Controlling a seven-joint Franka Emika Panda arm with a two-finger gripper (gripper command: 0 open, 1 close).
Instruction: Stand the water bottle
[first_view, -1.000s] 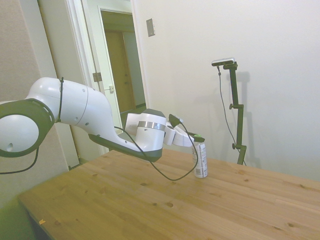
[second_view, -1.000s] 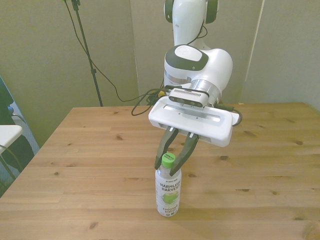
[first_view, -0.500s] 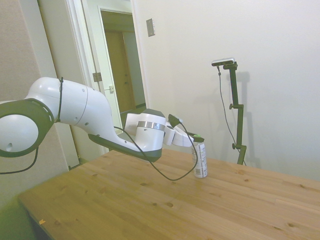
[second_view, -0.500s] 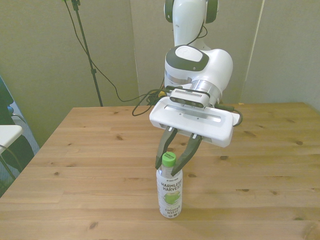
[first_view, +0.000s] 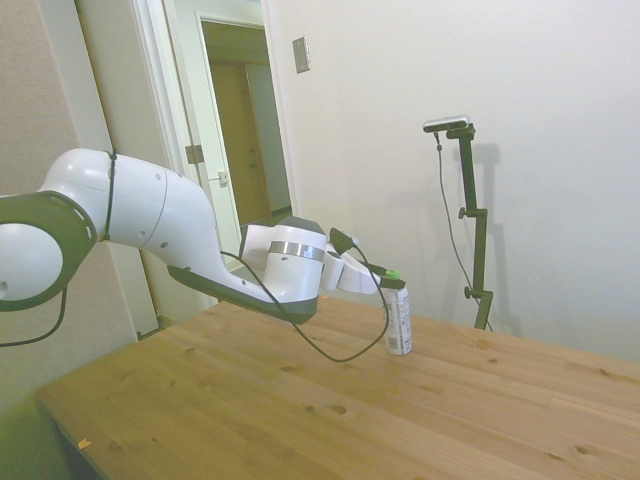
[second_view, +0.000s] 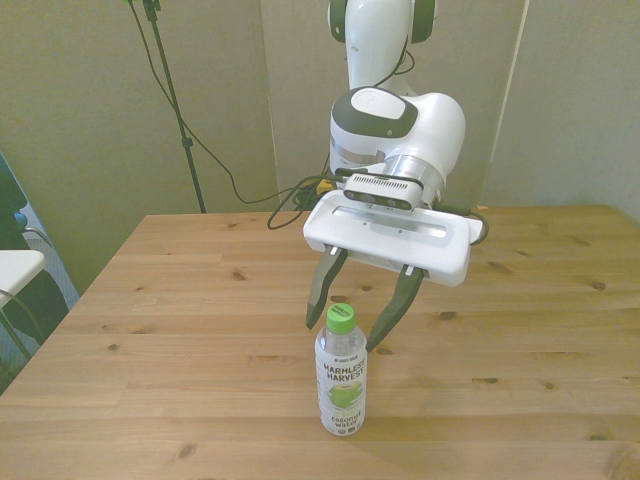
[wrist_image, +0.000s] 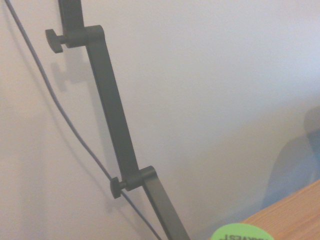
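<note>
The big wooden table (second_view: 150, 300) with pale brown planks lies under everything. Over it the white robot arm (second_view: 395, 130) leans forward and down, so that its two-finger gripper (second_view: 357, 322) hangs at the height of the bottle's top. The dark fingers (second_view: 320, 297) are spread wide, one on each side of the green cap and not touching it, so the gripper holds nothing. The small clear plastic water bottle (second_view: 340, 380) with a green screw cap and a white label stands straight up on the table, just below and in front of the gripper. It stands alone, so the job looks done. The green cap (wrist_image: 242, 232) peeks into the wrist view.
</note>
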